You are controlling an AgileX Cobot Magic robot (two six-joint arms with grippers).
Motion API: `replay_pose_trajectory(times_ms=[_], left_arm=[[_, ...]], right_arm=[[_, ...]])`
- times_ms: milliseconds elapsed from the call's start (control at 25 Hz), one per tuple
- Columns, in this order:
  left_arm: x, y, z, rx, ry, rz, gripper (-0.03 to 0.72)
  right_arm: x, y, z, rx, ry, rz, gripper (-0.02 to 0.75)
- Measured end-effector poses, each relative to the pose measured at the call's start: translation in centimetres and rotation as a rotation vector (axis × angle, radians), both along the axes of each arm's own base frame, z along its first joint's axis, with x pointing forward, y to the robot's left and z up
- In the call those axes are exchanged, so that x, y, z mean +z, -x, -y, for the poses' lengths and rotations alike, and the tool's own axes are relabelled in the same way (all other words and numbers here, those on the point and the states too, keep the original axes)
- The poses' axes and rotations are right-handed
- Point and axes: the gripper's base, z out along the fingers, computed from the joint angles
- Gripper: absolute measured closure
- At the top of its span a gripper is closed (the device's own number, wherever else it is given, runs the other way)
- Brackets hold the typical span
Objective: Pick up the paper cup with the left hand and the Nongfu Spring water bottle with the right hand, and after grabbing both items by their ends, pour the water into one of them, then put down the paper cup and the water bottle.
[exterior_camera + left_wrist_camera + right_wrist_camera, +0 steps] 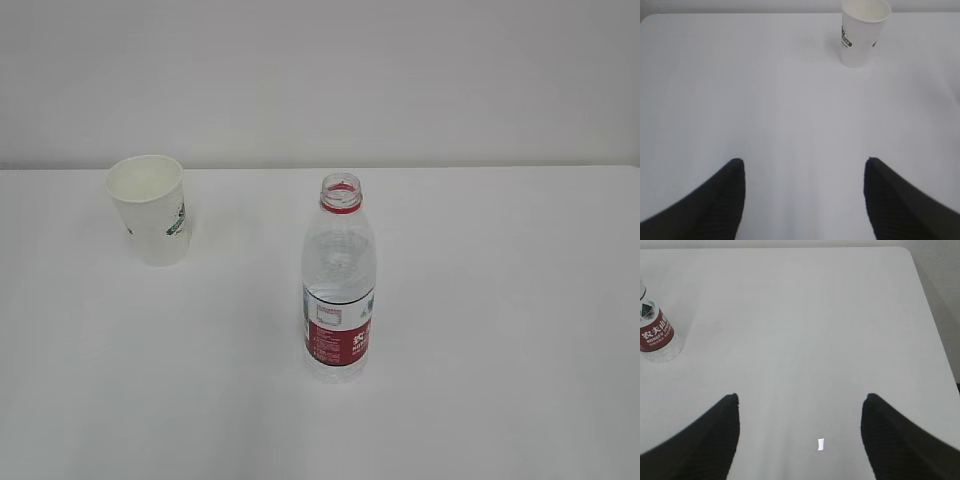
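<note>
Exterior view: paper cup, water bottle upright (mouths up); both hands spread wide, empty.

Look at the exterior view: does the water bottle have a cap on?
No, the water bottle stands open, its threaded mouth bare above the red ring.

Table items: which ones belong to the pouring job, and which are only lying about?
Job: paper cup; Nongfu Spring water bottle, capless; left hand and right hand, both open and empty.
Lying about: small white mark on the table.
</note>
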Motion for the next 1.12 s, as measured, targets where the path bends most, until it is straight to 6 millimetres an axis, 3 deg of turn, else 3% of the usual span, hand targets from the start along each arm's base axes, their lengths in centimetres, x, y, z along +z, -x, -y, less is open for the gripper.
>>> replay_pose_trajectory(times_ms=[640,1120], left_arm=[[0.1,-0.1,0.0,0.000,0.000,0.017,0.171],[2.4,-0.4,0.0,-0.003,-0.001,0.229,0.172]], right_arm=[[0.0,0.0,0.0,0.001,-0.002,0.001,0.170],[1.8,-0.1,-0.1,0.006,-0.017,0.153,0.170]])
